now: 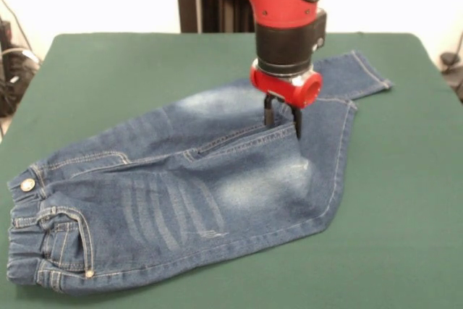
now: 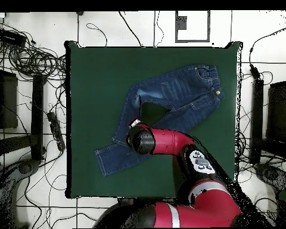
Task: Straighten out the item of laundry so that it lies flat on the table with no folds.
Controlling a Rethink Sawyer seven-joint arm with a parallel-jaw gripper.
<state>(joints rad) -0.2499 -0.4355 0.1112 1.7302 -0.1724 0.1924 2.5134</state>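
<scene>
The small dark blue denim jeans [image 1: 202, 186] lie across the green table [image 1: 108, 70]. The waistband with its brass button [image 1: 27, 184] is at the near left. The near leg runs right, then bends away at a fold towards a cuff [image 1: 369, 74] at the far right. My gripper [image 1: 282, 122] points down over the bent leg. A gap shows between its fingers, and the tips touch the denim. In the overhead view the jeans [image 2: 175, 89] stretch from upper right to lower left, and my arm [image 2: 163, 140] covers the gripper and part of the other leg.
The robot's black pedestal [image 1: 210, 12] stands at the table's far edge. Cables [image 2: 32, 59] and dark equipment lie on the floor on both sides of the table [image 2: 92, 71]. Green cloth shows all round the jeans.
</scene>
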